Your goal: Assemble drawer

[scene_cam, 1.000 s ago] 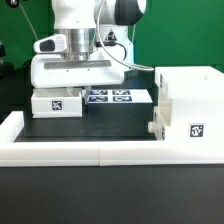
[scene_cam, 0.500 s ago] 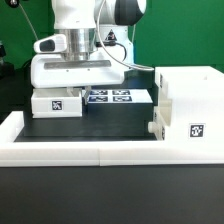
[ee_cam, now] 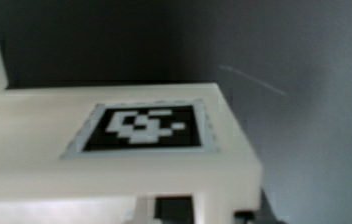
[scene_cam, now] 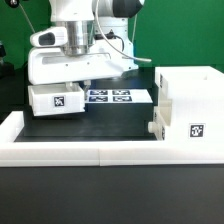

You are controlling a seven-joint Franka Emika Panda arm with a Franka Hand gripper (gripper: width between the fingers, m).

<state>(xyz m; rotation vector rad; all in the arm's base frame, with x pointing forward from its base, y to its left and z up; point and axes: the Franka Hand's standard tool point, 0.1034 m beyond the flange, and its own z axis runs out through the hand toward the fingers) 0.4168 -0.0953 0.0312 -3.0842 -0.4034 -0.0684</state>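
A small white open-top tray (scene_cam: 55, 101) with a square tag on its front sits at the exterior view's left, slightly tilted. My gripper (scene_cam: 72, 86) is directly over it and shut on its top edge; the wide white hand hides the fingers. In the wrist view the tray (ee_cam: 48, 150) fills the lower left of the picture, tag up and very close. The tall boxy cabinet shell (scene_cam: 190, 105) stands at the exterior view's right with a tag on its front. A small white piece (scene_cam: 154, 129) juts out at the shell's lower left. I cannot tell whether it is the second tray.
The marker board (scene_cam: 115, 97) lies flat on the black table between the tray and the shell. A long low white border wall (scene_cam: 80, 151) runs along the front and up the exterior view's left side. Cables hang behind the arm.
The arm has risen a little. The small tray has moved with it, a little up, and now sits slightly tilted.
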